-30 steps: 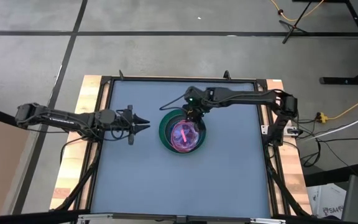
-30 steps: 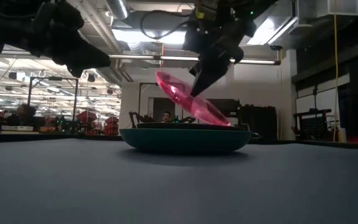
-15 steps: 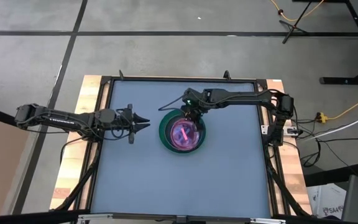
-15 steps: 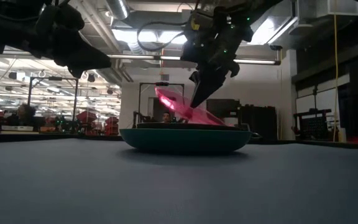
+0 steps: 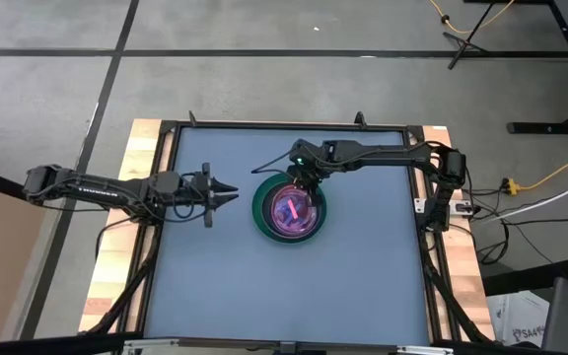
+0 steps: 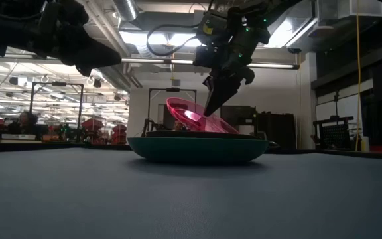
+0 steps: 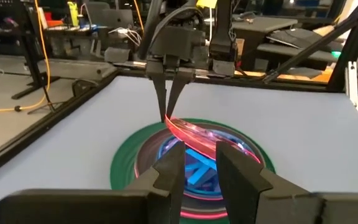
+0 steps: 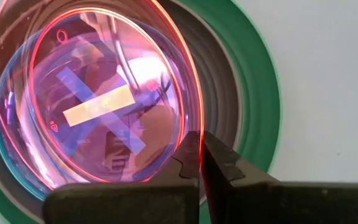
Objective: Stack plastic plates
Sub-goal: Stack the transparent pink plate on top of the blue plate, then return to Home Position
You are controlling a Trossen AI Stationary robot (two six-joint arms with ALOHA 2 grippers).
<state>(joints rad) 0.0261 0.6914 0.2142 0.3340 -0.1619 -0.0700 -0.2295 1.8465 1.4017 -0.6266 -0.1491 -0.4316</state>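
Right gripper point(image 6: 212, 106), fingers clamped on round translucent pink plastic plate point(image 6: 197, 116), has tipped it lower onto the dark green plate stack point(image 6: 197, 147); release near. Left gripper point(image 5: 227, 195) waits, fingers partly open

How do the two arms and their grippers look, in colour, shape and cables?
Both arms are black, slim and jointed. The right gripper has two thin, dark, tapering fingers under a grey boxy block, with black cables looping above it; a green light glows on its wrist. The left gripper ends in pointed dark fingers, flat and blocky from its wrist camera.
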